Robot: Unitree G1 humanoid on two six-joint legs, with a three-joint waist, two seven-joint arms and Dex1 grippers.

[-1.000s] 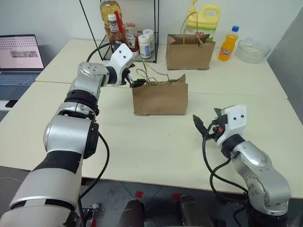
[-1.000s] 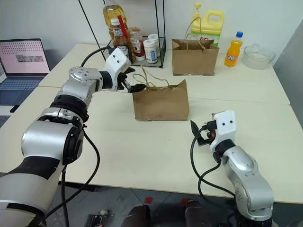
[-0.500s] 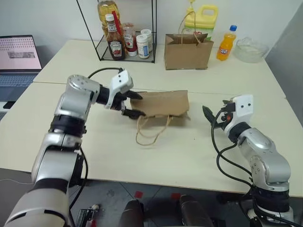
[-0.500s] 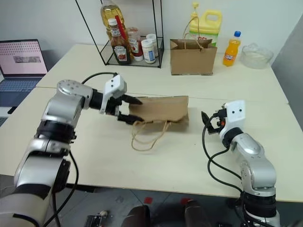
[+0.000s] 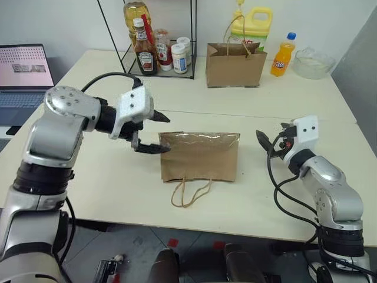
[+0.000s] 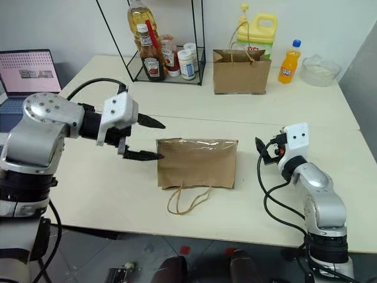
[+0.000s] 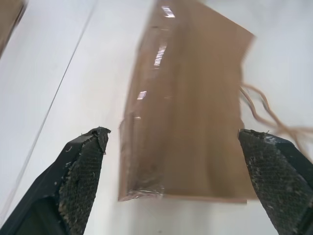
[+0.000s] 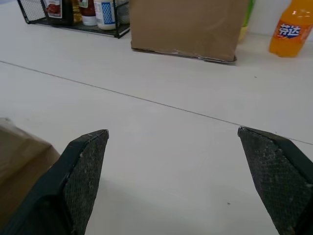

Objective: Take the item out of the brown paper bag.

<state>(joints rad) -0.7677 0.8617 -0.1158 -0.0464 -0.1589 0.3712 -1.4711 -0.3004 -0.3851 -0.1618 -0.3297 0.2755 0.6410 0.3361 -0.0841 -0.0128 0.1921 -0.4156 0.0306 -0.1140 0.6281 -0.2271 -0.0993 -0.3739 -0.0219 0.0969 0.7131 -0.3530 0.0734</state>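
Two paper bags, a handful of bottles and jars, one jug, one bowl, one laptop.

From my seat I count two brown paper bags: one lying flat (image 5: 200, 156), one upright (image 5: 234, 57) at the back. One wire rack (image 5: 158, 59) holds one oil bottle (image 5: 135, 12), one ketchup bottle (image 5: 142, 41) and, as far as I can tell, three small jars (image 5: 178, 58). I see one yellow jug (image 5: 254, 23), one orange soda bottle (image 5: 283, 55), one clear bowl (image 5: 314, 63), one laptop (image 5: 23, 73).

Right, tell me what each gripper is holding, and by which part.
Nothing is held. The left gripper is open beside the flat-lying brown paper bag, not touching it. The right gripper is open over bare table.
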